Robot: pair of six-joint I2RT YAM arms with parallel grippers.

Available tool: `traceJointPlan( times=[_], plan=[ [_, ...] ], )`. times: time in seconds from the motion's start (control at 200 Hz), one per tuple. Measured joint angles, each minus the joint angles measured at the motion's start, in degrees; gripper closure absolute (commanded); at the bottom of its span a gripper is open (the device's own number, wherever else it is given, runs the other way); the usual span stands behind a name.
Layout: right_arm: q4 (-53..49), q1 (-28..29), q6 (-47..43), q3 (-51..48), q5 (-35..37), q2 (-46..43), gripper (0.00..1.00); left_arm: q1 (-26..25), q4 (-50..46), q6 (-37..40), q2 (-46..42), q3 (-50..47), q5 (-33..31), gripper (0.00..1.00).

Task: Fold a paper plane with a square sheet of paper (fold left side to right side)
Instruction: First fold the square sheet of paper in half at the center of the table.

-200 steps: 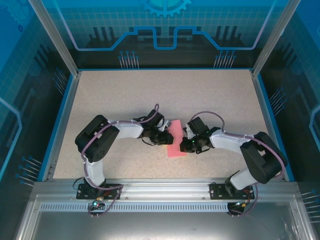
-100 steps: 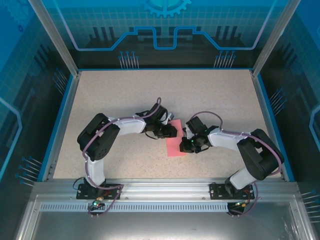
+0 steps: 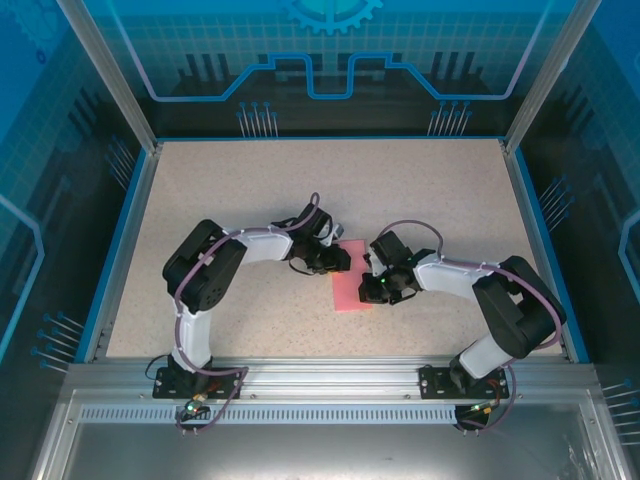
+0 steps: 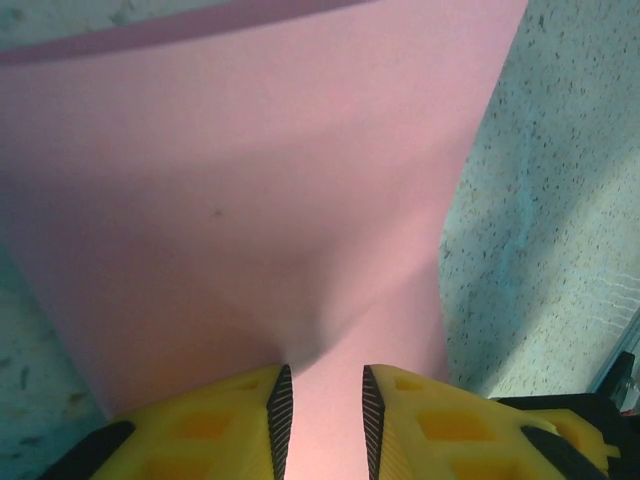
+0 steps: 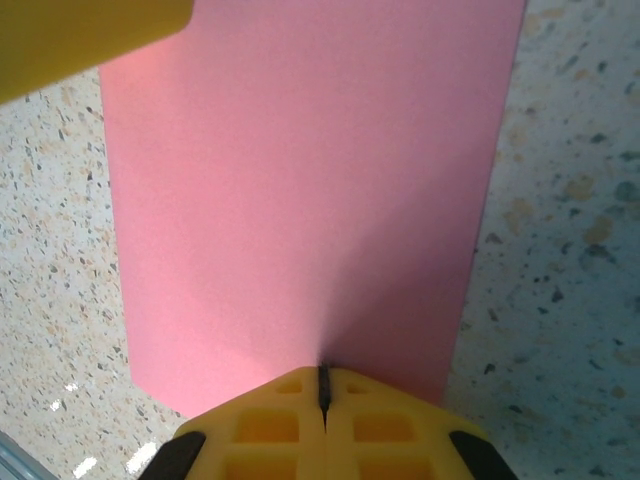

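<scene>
Left end effector [image 3: 340, 260] sits at the far left corner of the paper [image 3: 352, 291], near the middle of the bench [image 3: 300, 180]; in its wrist view the left end effector [image 4: 325, 385] is released, the two yellow fingers [image 4: 240, 420] standing a little apart with pink showing through the narrow gap; the paper [image 4: 250, 180] spreads out ahead of them and puckers softly toward that gap; whether the fingers touch it I cannot tell. From above, the paper lies as a pink oblong, longer than wide, between the two end effectors, its long sides running away from the arms. Right end effector [image 3: 377, 289] rests at the paper's right edge; in its wrist view the right end effector [image 5: 323, 375] is clenched, its fingers meeting along a thin dark seam, the tip over the near edge of the paper [image 5: 300, 180], which looks flat on the speckled bench [image 5: 560, 300]; a yellow finger [image 5: 80, 40] reaches in at the far left corner of that view.
</scene>
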Motion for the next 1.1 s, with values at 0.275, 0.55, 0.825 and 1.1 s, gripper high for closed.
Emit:
traceJointPlan(
  times=[0.275,0.55,0.825,1.1],
  plan=[
    [1.09,0.0,-0.63,0.0,0.37,0.26,1.0,1.79,-2.45,0.02,3.02,4.98,0.59,0.7],
    [1.77,0.0,-0.63,-0.04,0.46,0.33,1.0,4.31,-6.43,0.15,7.3,12.52,-0.66,0.7],
    [2.34,0.0,-0.63,-0.11,0.55,0.42,1.0,6.21,-8.35,0.37,10.38,17.7,-1.05,0.7],
    [3.76,0.0,-0.61,-1.31,-0.48,-0.57,0.94,9.18,-8.0,0.59,11.74,20.17,-1.99,0.68]
  ],
)
